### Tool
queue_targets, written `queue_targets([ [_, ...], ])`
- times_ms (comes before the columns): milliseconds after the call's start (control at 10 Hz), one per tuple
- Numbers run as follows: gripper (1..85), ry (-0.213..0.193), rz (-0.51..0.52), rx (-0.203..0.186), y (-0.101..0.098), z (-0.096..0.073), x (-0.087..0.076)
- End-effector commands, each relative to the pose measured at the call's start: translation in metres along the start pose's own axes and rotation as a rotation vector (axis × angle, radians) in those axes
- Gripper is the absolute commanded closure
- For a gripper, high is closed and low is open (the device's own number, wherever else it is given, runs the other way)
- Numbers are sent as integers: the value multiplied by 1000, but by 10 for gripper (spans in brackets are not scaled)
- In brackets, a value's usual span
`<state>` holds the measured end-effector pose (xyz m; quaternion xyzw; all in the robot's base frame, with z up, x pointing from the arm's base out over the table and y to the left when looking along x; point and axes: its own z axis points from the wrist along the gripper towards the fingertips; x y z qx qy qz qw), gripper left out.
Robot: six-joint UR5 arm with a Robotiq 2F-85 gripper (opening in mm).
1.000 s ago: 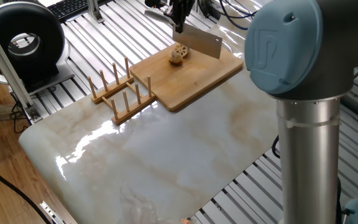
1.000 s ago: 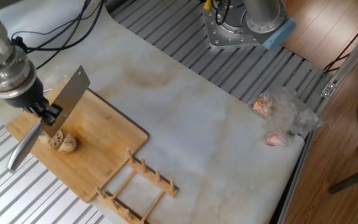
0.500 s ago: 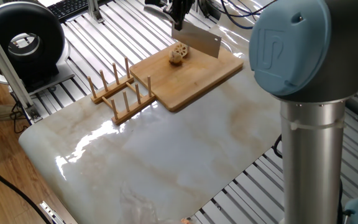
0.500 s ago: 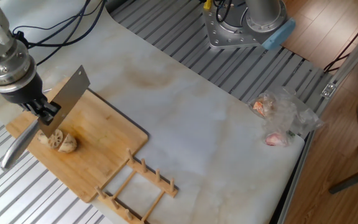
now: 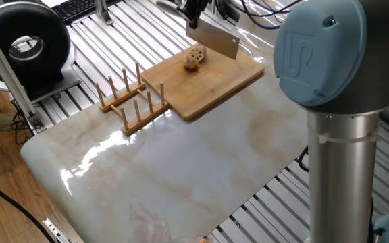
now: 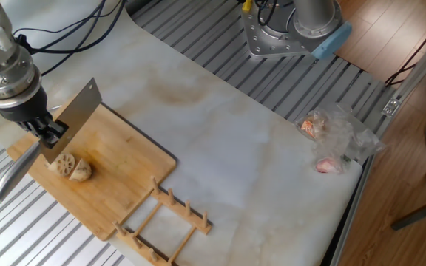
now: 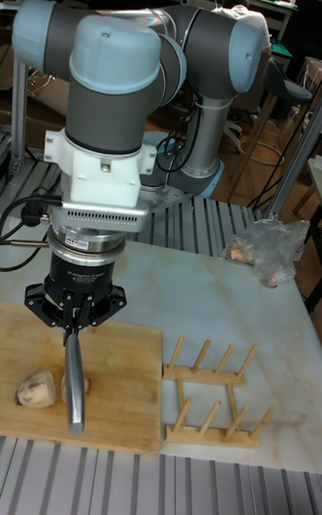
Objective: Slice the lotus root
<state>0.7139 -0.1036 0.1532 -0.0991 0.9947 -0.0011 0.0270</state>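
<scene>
So the gripper (image 6: 46, 131) is clamped tight on a cleaver (image 6: 76, 118), jaws pinched in around the spot where the handle (image 6: 13, 171) meets the blade, no gap showing between the fingers and the knife. In the tall fixed view the handle hangs straight down out of the gripper (image 7: 72, 329) toward the camera, shiny metal, and the blade itself is hidden behind it. From the one fixed view the blade (image 5: 213, 41) hangs in the air just behind the root (image 5: 193, 57), tilted, with a sliver of board visible between its edge and the root, so not touching as far as I can tell. The root (image 6: 71, 166) sits on the board (image 6: 117, 185) near its far end, holey cut face showing, and in the tall fixed view it lies just left of the handle (image 7: 74, 390). A wooden rack (image 6: 165, 222) sits right beside the board. Some crinkled plastic bags (image 6: 331, 140) lie well apart at the table's other edge.
</scene>
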Motion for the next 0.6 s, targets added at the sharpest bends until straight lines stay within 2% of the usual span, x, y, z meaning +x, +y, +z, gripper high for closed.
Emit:
queue_targets([
  [0,843,-10,12,3,2,-6,-3],
  [500,843,10,2,16,2,-11,2],
])
